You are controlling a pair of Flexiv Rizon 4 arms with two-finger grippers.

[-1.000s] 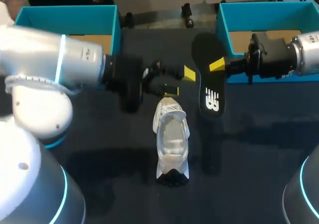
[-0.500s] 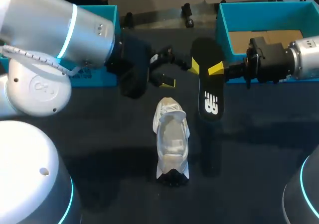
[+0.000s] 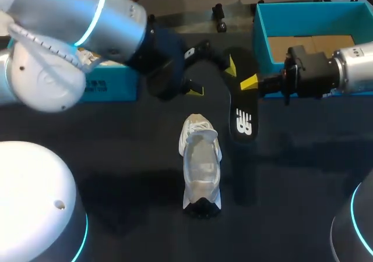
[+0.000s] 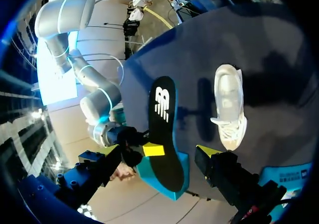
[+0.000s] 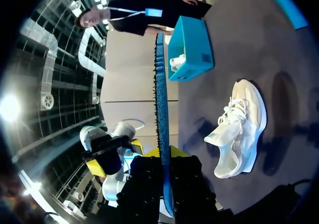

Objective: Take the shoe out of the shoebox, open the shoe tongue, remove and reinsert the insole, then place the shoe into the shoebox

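The right gripper (image 3: 250, 81) pinches the insole (image 3: 242, 108) by its edge. The left gripper (image 3: 214, 78) is spread, with the insole beyond its fingers. The shoe (image 3: 201, 163) lies near both, touched by neither. Removal looks done. Reinserting calls for aiming the insole into the shoe's opening.

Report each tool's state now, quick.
Left tool: open, holding nothing.
Right tool: closed on the black insole.
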